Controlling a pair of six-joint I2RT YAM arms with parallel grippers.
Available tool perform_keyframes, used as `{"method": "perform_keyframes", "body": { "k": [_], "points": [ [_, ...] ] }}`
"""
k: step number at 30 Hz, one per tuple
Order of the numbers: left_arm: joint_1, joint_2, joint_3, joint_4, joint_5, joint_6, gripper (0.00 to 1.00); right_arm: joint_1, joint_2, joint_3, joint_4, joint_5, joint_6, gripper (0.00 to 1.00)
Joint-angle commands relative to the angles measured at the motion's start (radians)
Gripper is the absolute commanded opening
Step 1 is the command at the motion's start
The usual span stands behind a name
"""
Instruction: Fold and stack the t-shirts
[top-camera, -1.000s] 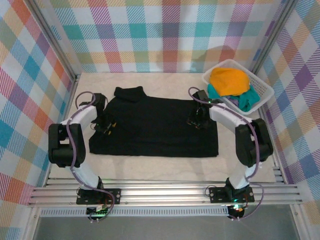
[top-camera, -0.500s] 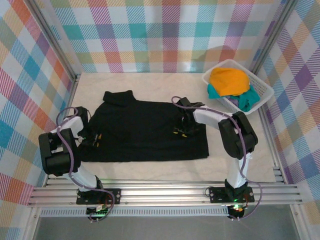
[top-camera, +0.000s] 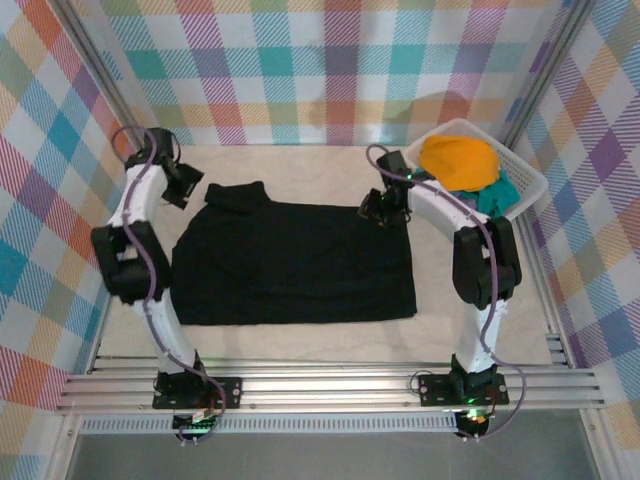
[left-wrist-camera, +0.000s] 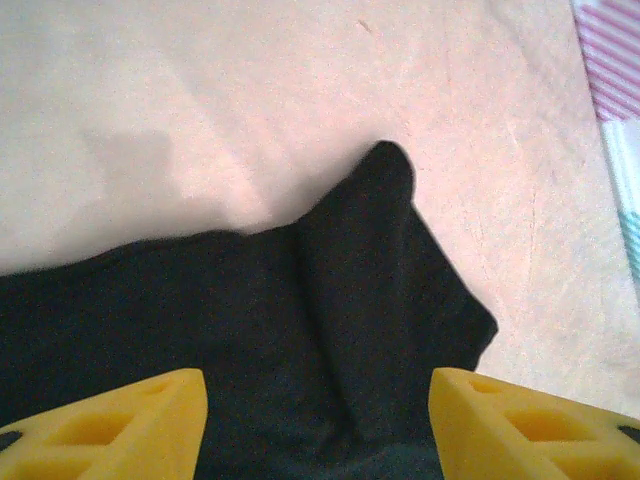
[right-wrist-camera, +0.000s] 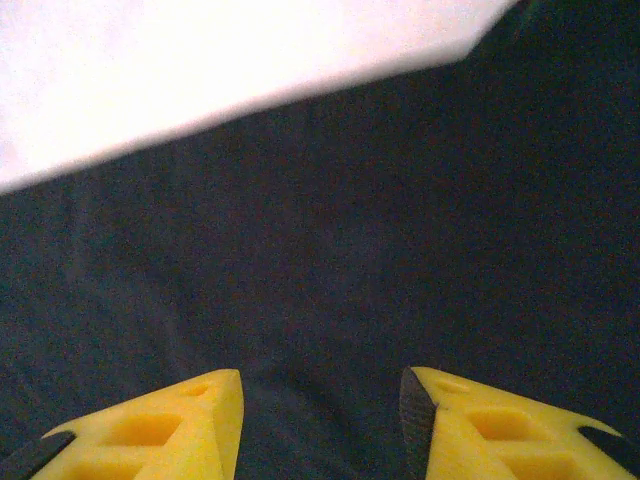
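The black t-shirt lay spread flat in the middle of the table, its long axis running left to right across the frame, with a sleeve doubled over at its upper left corner. The left gripper hung at the upper left of the overhead view, just beyond that corner, so the cloth lay down and to the right of it. In the left wrist view its yellow fingers stood well apart with nothing between them. The right gripper sat over the shirt's upper right corner. Its fingers were parted too, less widely, with only black cloth beneath and no fold caught. Each arm was nearest its own top corner, which probably suited a fold of the far edge toward the bottom of the frame. At the upper right the white lattice basket held an orange-yellow t-shirt heaped on a teal t-shirt.
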Motion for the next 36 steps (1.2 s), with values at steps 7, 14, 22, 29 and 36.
{"method": "perform_keyframes", "body": {
  "k": [7, 14, 22, 29, 36],
  "points": [
    [-0.009, 0.451, 0.539, -0.165, 0.097, 0.237, 0.62, -0.125, 0.172, 0.187, -0.107, -0.007, -0.061, 0.49],
    [-0.011, 0.534, 0.577, -0.133, 0.099, 0.221, 0.61, -0.149, 0.236, 0.263, -0.157, 0.015, -0.036, 0.5],
    [-0.012, 0.565, 0.603, -0.115, 0.121, 0.216, 0.32, -0.152, 0.286, 0.305, -0.148, 0.12, -0.002, 0.5],
    [-0.013, 0.556, 0.609, -0.102, 0.124, 0.203, 0.0, -0.152, 0.392, 0.431, -0.241, 0.175, 0.017, 0.48],
    [-0.016, 0.479, 0.585, -0.076, 0.139, 0.184, 0.0, -0.152, 0.431, 0.444, -0.238, 0.161, 0.03, 0.38]
  ]
}}
